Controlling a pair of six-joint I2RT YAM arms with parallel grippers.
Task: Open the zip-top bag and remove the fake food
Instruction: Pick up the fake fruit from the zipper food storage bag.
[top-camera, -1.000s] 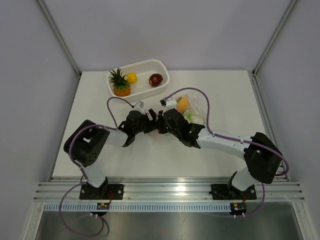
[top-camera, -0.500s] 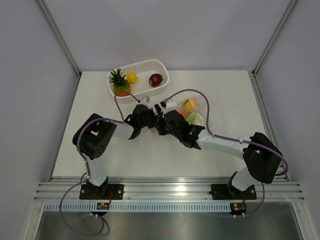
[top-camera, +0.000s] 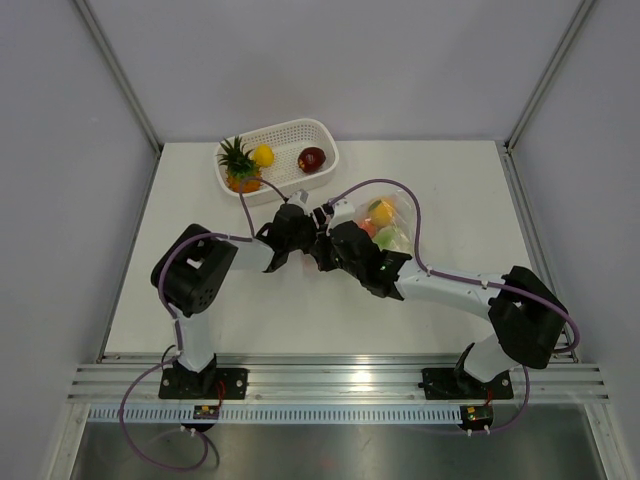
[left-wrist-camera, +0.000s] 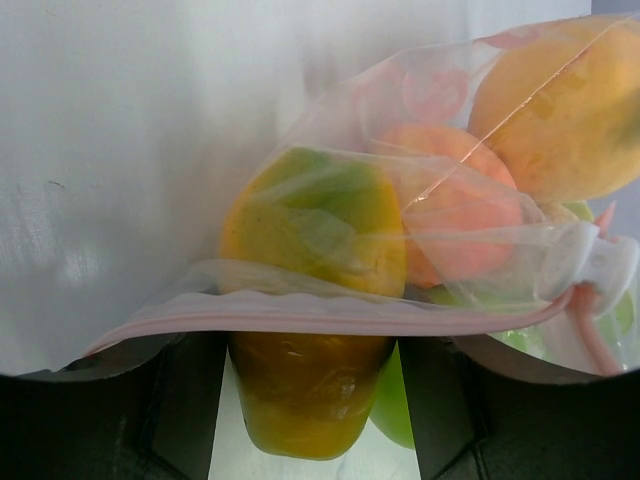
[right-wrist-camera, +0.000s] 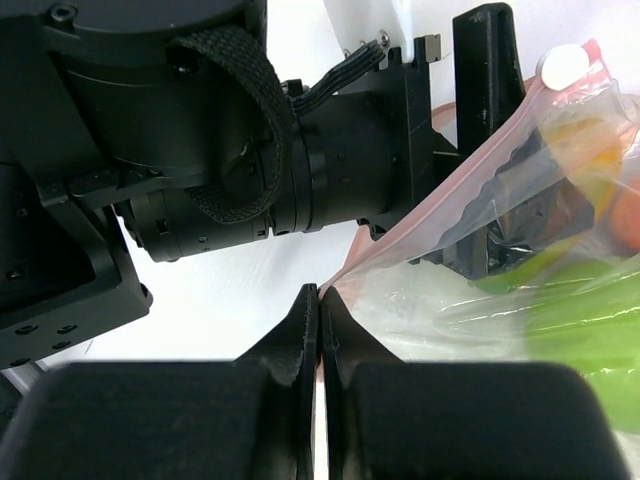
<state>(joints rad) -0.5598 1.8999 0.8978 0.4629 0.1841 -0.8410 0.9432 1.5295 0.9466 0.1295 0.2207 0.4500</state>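
Observation:
The clear zip-top bag (top-camera: 388, 226) lies right of centre with fake food (top-camera: 379, 211) inside. My right gripper (right-wrist-camera: 320, 296) is shut on one lip of the bag's pink zip strip (right-wrist-camera: 470, 170). My left gripper (left-wrist-camera: 310, 400) reaches into the bag's mouth. Its black fingers (left-wrist-camera: 180, 400) stand on either side of a yellow-green piece (left-wrist-camera: 305, 390), pressed against it. The pink strip (left-wrist-camera: 300, 312) crosses just above them. An orange piece (left-wrist-camera: 460, 225) and a yellow one (left-wrist-camera: 560, 110) lie deeper in the bag.
A white perforated basket (top-camera: 322, 133) stands at the back left and holds a pineapple (top-camera: 239, 168), a yellow piece (top-camera: 263, 155) and a dark red piece (top-camera: 311, 159). Both arms meet at mid-table, left gripper (top-camera: 312, 222) against right gripper (top-camera: 330, 236).
My left gripper has moved right into the bag's mouth and its jaws have narrowed around the yellow-green piece. The right gripper keeps its hold on the lip.

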